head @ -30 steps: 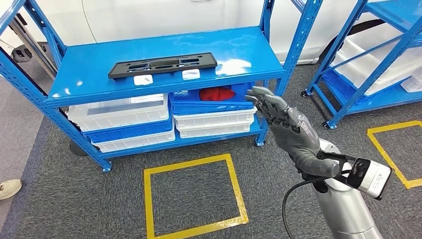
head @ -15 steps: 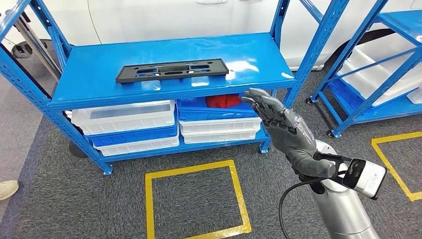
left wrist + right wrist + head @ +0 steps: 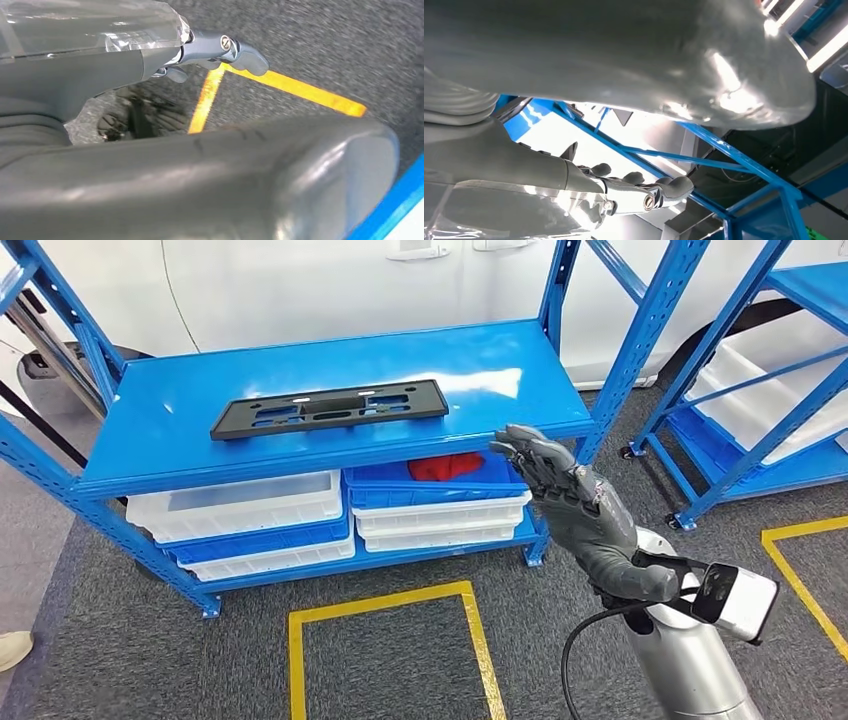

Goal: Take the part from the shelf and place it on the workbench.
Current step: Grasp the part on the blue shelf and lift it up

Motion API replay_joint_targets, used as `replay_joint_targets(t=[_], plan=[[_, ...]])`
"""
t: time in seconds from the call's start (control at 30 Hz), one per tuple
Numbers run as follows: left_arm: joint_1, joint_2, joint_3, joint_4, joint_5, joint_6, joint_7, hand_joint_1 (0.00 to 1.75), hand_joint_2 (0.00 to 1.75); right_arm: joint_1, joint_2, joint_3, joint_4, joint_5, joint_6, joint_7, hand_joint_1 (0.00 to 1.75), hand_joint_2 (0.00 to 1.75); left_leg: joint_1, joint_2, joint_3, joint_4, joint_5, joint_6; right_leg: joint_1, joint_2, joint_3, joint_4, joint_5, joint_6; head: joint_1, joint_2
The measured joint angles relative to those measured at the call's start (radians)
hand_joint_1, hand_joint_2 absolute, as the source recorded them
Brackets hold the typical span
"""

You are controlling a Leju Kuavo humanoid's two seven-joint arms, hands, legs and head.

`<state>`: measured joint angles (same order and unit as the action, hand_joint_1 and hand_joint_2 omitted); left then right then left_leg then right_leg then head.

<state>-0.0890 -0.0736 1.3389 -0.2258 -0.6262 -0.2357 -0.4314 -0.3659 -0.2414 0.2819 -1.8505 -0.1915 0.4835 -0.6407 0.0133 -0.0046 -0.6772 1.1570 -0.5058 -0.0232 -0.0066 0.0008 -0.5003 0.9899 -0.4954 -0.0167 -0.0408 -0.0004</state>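
Observation:
A flat black plastic part (image 3: 330, 408) with several cut-outs lies lengthwise on the top board of the blue shelf (image 3: 300, 370). My right hand (image 3: 575, 505) is raised in front of the shelf's right end, below the board's edge and right of the part, fingers spread and holding nothing. The right wrist view shows the thumb and fingers (image 3: 644, 192) apart with blue shelf beams behind. In the left wrist view my left hand (image 3: 200, 165) hangs over the grey carpet, fingers (image 3: 225, 50) apart and empty.
Under the top board sit white and blue bins (image 3: 430, 500), one with a red cloth (image 3: 447, 466). A second blue rack (image 3: 760, 390) stands at the right. Yellow tape squares (image 3: 390, 640) mark the carpet. A person's shoe (image 3: 12, 648) is at the far left.
The camera has shifted, so the shelf sits lower and further left in the picture. My right hand has risen slightly toward the shelf's right end, still spread and empty.

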Motion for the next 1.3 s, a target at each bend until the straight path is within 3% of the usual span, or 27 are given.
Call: replay_joint_targets(t=[0.07,0.1,0.2,0.23,0.3,0.37,0.4,0.43,0.47,0.5,0.57,0.6,0.63,0.67,0.73,0.8,0.87,0.9,0.93,0.97,1.07,1.1,1.13,1.23,1.3], plan=[[0.002,0.001,0.006,0.0,0.003,0.0,0.0,0.0,0.0,0.001,0.0,0.0,0.001,-0.001,0.0,0.0,0.0,0.0,-0.003,0.005,0.015,-0.105,0.095,0.011,0.002,0.001,0.019,0.003,-0.025,0.01,0.0,0.0],[0.002,0.001,0.009,0.0,0.005,0.0,0.0,0.0,0.0,0.0,0.0,0.0,0.001,-0.003,0.0,0.001,0.0,0.0,-0.005,0.007,0.017,-0.13,0.118,0.019,0.004,0.002,0.025,0.003,-0.033,0.016,0.0,0.0],[-0.001,0.0,0.012,0.0,0.008,0.0,0.001,0.0,0.0,-0.009,-0.001,0.002,-0.002,-0.008,0.0,0.006,0.0,0.0,-0.004,0.004,0.041,-0.144,0.108,0.043,0.004,0.004,0.024,0.036,-0.026,0.036,0.0,0.0],[-0.002,0.0,0.012,0.0,0.008,0.0,0.001,0.0,0.0,-0.013,-0.001,0.002,-0.002,-0.01,0.0,0.009,0.0,0.0,-0.003,0.002,0.054,-0.147,0.101,0.049,0.003,0.004,0.002,0.079,-0.018,0.04,0.0,0.0],[-0.003,0.001,0.013,0.0,0.008,0.001,0.002,0.0,0.0,-0.016,-0.001,0.002,-0.002,-0.014,0.0,0.018,0.0,0.0,-0.002,-0.001,0.08,-0.152,0.082,0.056,0.0,0.002,-0.081,0.203,-0.029,0.049,0.0,0.0],[-0.003,0.002,0.013,0.0,0.007,0.002,0.002,0.0,0.0,-0.016,-0.001,0.002,-0.002,-0.017,0.001,0.025,0.0,0.0,-0.002,-0.003,0.109,-0.153,0.057,0.059,0.0,0.002,-0.175,0.301,-0.093,0.054,0.0,0.0],[-0.003,0.002,0.013,0.0,0.007,0.002,0.002,0.0,0.0,-0.016,-0.001,0.002,-0.002,-0.018,0.001,0.028,0.0,0.0,-0.002,-0.005,0.125,-0.153,0.043,0.059,0.0,0.002,-0.206,0.314,-0.124,0.053,0.0,0.0],[-0.003,0.002,0.013,0.0,0.006,0.002,0.002,0.0,0.0,-0.016,-0.001,0.002,-0.002,-0.019,0.002,0.029,0.0,0.0,-0.003,-0.007,0.145,-0.153,0.029,0.059,0.001,0.002,-0.223,0.299,-0.138,0.049,0.0,0.0],[-0.003,0.002,0.013,0.0,0.006,0.002,0.002,0.0,0.0,-0.016,-0.002,0.002,-0.002,-0.021,0.002,0.031,0.0,0.0,-0.004,-0.009,0.166,-0.153,0.013,0.058,0.002,0.002,-0.228,0.258,-0.124,0.043,0.0,0.0],[-0.002,0.002,0.013,0.0,0.006,0.003,0.002,0.0,0.0,-0.016,-0.002,0.002,-0.002,-0.024,0.003,0.033,0.0,0.0,-0.004,-0.011,0.186,-0.154,-0.003,0.056,0.006,0.002,-0.226,0.197,-0.069,0.034,0.0,0.0],[-0.003,-0.002,0.013,0.001,0.006,0.006,0.002,0.0,0.0,-0.017,-0.002,0.002,0.001,-0.033,0.005,0.042,0.0,0.0,-0.008,-0.014,0.217,-0.154,-0.035,0.05,0.016,0.004,-0.222,0.074,0.084,0.016,0.0,0.0],[-0.003,-0.003,0.013,0.002,0.006,0.009,0.003,0.0,0.0,-0.018,-0.002,0.003,0.002,-0.04,0.007,0.051,0.0,0.0,-0.01,-0.015,0.229,-0.158,-0.049,0.046,0.02,0.007,-0.219,0.039,0.139,0.01,0.001,0.0],[-0.005,-0.004,0.013,0.002,0.007,0.011,0.003,0.0,0.0,-0.022,-0.002,0.003,0.003,-0.048,0.009,0.06,0.0,0.0,-0.012,-0.016,0.242,-0.156,-0.055,0.041,0.022,0.01,-0.214,0.023,0.159,0.006,0.0,0.0],[-0.006,-0.002,0.013,0.002,0.006,0.012,0.003,0.0,0.0,-0.028,-0.001,0.004,0.003,-0.056,0.01,0.07,0.0,0.0,-0.013,-0.017,0.249,-0.151,-0.053,0.035,0.02,0.013,-0.201,0.022,0.154,0.003,0.001,0.0],[-0.011,0.002,0.013,0.002,-0.001,0.014,0.004,0.0,0.0,-0.04,-0.001,0.004,0.002,-0.067,0.008,0.085,0.0,0.0,-0.013,-0.013,0.236,-0.084,-0.032,0.025,0.015,0.011,-0.168,0.015,0.137,-0.006,0.0,0.0],[-0.016,0.004,0.012,0.002,-0.011,0.02,0.007,0.0,0.0,-0.046,-0.001,0.004,0.0,-0.073,0.003,0.093,0.0,0.0,-0.011,-0.009,0.17,0.033,-0.044,0.017,0.012,0.007,-0.14,0.013,0.118,-0.014,0.0,0.0],[-0.016,0.004,0.011,0.002,-0.019,0.03,0.012,0.0,0.0,-0.046,-0.002,0.005,0.0,-0.078,-0.001,0.095,0.0,0.0,-0.008,-0.007,0.093,0.121,-0.119,0.01,0.011,0.008,-0.119,0.013,0.096,-0.017,0.0,0.0],[-0.015,0.005,0.011,0.002,-0.021,0.034,0.014,0.0,0.0,-0.044,-0.002,0.005,0.0,-0.08,-0.002,0.096,0.0,0.0,-0.007,-0.005,0.064,0.134,-0.155,0.007,0.01,0.009,-0.106,0.013,0.084,-0.017,0.0,0.0],[-0.014,0.005,0.011,0.002,-0.023,0.037,0.015,0.0,0.0,-0.043,-0.002,0.005,0.0,-0.081,-0.002,0.096,0.0,0.0,-0.006,-0.004,0.047,0.121,-0.168,0.005,0.01,0.011,-0.093,0.013,0.072,-0.016,0.0,0.0],[-0.014,0.005,0.011,0.002,-0.023,0.038,0.016,0.0,0.0,-0.041,-0.002,0.005,0.0,-0.082,-0.002,0.096,0.0,0.0,-0.005,-0.003,0.041,0.083,-0.148,0.006,0.01,0.012,-0.078,0.013,0.061,-0.014,0.0,0.0],[-0.011,0.006,0.01,0.002,-0.025,0.038,0.018,0.0,0.0,-0.038,-0.002,0.005,0.001,-0.082,-0.003,0.096,0.0,0.0,-0.006,-0.002,0.046,-0.089,0.035,0.016,0.012,0.014,-0.045,0.017,0.03,-0.005,0.0,0.0],[-0.01,0.006,0.01,0.002,-0.026,0.039,0.018,0.0,0.0,-0.037,-0.003,0.005,0.001,-0.082,-0.003,0.097,0.0,0.0,-0.007,-0.001,0.047,-0.121,0.079,0.021,0.013,0.015,-0.042,0.019,0.022,0.001,0.0,0.0],[-0.009,0.006,0.01,0.003,-0.028,0.042,0.019,0.0,0.0,-0.035,-0.004,0.005,0.002,-0.082,-0.004,0.097,0.0,0.0,-0.009,-0.001,0.045,-0.133,0.098,0.027,0.013,0.016,-0.042,0.02,0.017,0.006,0.001,0.0],[-0.011,0.005,0.009,0.003,-0.03,0.056,0.021,0.0,0.0,-0.017,-0.012,0.006,0.004,-0.083,-0.008,0.082,0.0,0.0,-0.006,-0.002,0.055,-0.141,0.101,0.042,0.012,0.015,-0.041,0.029,-0.003,0.024,0.0,0.0],[-0.012,0.005,0.009,0.003,-0.03,0.065,0.022,0.0,0.0,0.007,-0.018,0.006,0.013,-0.08,-0.014,0.064,0.0,0.0,-0.002,-0.002,0.066,-0.15,0.099,0.05,0.008,0.012,-0.075,0.105,-0.047,0.037,0.001,0.0]])
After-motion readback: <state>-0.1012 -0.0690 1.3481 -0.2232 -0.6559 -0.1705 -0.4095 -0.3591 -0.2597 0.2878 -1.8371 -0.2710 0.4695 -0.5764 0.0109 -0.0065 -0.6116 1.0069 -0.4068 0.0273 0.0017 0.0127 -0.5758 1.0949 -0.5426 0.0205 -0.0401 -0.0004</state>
